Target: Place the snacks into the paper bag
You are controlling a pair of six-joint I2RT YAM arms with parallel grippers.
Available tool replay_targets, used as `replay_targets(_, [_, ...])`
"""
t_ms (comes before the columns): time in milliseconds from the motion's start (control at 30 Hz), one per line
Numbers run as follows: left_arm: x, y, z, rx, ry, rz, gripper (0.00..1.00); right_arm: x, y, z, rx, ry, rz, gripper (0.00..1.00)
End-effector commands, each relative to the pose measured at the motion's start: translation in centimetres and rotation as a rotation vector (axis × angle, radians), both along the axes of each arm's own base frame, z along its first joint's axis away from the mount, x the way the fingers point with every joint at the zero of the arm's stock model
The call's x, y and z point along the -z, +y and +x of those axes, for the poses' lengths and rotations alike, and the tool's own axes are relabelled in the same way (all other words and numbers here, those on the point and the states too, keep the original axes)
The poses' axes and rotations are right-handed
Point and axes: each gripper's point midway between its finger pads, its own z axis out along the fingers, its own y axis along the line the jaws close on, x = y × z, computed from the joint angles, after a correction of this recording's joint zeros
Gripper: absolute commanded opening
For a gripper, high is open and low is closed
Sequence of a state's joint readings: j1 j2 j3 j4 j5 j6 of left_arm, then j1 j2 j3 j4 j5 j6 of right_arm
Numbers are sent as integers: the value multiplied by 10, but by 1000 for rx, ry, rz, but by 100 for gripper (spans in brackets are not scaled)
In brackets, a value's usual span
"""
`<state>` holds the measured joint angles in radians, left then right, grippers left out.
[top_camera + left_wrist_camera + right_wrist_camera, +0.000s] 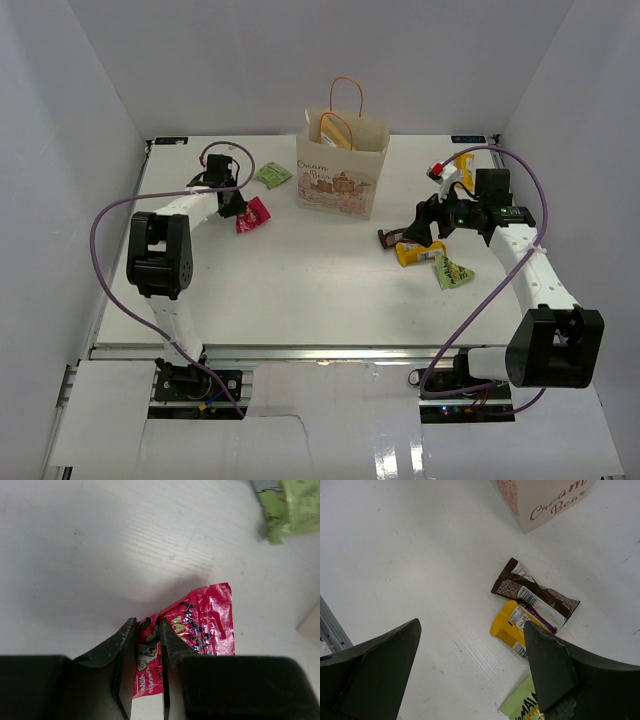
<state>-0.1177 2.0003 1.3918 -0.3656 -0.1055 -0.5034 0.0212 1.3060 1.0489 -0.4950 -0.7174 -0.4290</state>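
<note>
Left end effector point(148, 625) pinches the magenta packet point(205, 615) at its edge, jaws nearly closed; light, limp foil, probably slippery, best held by its seam. Right end effector point(472, 625) gapes, empty.

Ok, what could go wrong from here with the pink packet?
The left gripper pinches only one end of the magenta packet, so it may slip or swing when lifted. The paper bag stands upright with its handles looped over the mouth. The packet or the arm could snag one and tip the bag.
</note>
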Motion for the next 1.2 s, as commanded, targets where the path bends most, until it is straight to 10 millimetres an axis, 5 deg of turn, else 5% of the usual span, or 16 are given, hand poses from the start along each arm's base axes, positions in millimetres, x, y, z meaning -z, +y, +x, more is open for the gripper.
replay_targets(0, [-95, -6, 5, 87, -243, -21, 0, -20, 3, 3, -17, -63, 24, 89])
replay_targets(133, [-193, -23, -5, 267, -562, -18, 0, -25, 5, 3, -29, -73, 34, 89])
replay_targets(200, [-260, -33, -14, 370, -788, 3, 0, -27, 6, 3, -35, -74, 41, 89])
replay_targets(300, [-320, -48, -23, 487, -970, 36, 0, -30, 8, 5, -44, -79, 50, 88])
replay_targets(567, [-404, -93, -7, 700, -1213, 10, 0, -36, 11, 6, -61, -89, 66, 88])
replay_targets(867, [-444, -187, 45, 839, -1331, -133, 0, -36, 12, 2, -65, -86, 77, 88])
replay_targets(1000, [-435, -234, 64, 868, -1338, -224, 0, -33, 12, 1, -58, -82, 78, 88])
replay_targets(1167, [-418, -272, 64, 899, -1330, -278, 0, -30, 10, -2, -48, -85, 71, 88])
